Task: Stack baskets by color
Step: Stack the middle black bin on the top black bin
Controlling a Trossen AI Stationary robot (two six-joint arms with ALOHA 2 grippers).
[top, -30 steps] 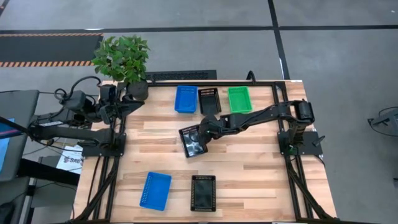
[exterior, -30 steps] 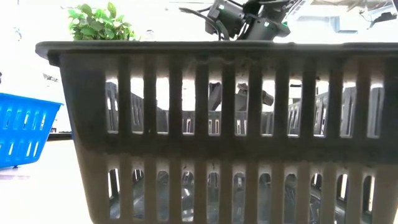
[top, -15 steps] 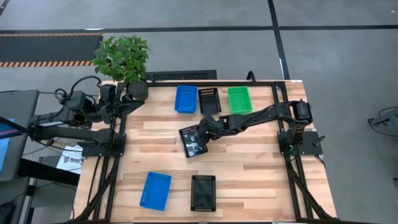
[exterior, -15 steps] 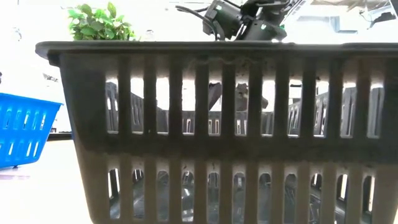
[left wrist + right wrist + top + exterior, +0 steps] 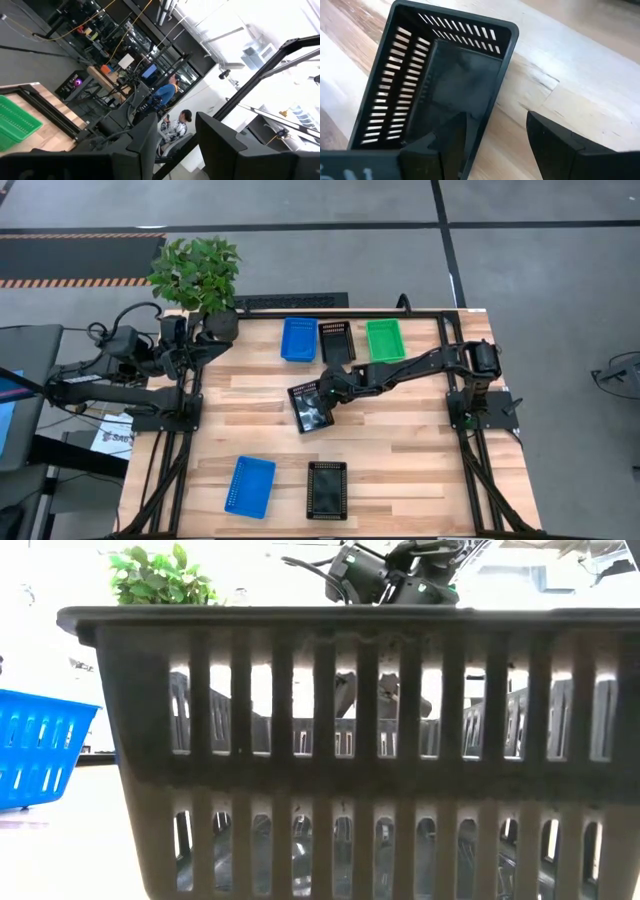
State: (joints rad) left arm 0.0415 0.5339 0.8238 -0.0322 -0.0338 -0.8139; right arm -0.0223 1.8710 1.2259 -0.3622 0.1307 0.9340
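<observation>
A black basket (image 5: 308, 410) lies askew in the middle of the table, resting on its base. My right gripper (image 5: 331, 387) (image 5: 495, 145) is open, slanting down over the basket's far right part. One finger (image 5: 454, 142) is inside the basket and the other (image 5: 555, 145) outside, on either side of its long wall (image 5: 496, 100). No touch shows. Blue (image 5: 298, 338), black (image 5: 336, 340) and green (image 5: 385, 340) baskets stand in a row at the far edge. Another blue (image 5: 250, 486) and black (image 5: 327, 490) basket sit near the front edge. My left gripper (image 5: 175, 145) is raised and open with nothing between its fingers.
A potted green plant (image 5: 197, 272) stands at the far left corner, beside my left arm (image 5: 120, 380). The near black basket's slatted wall (image 5: 340, 740) fills the low view. Bare wood (image 5: 420, 440) lies to the right of the middle basket. People show in the room behind.
</observation>
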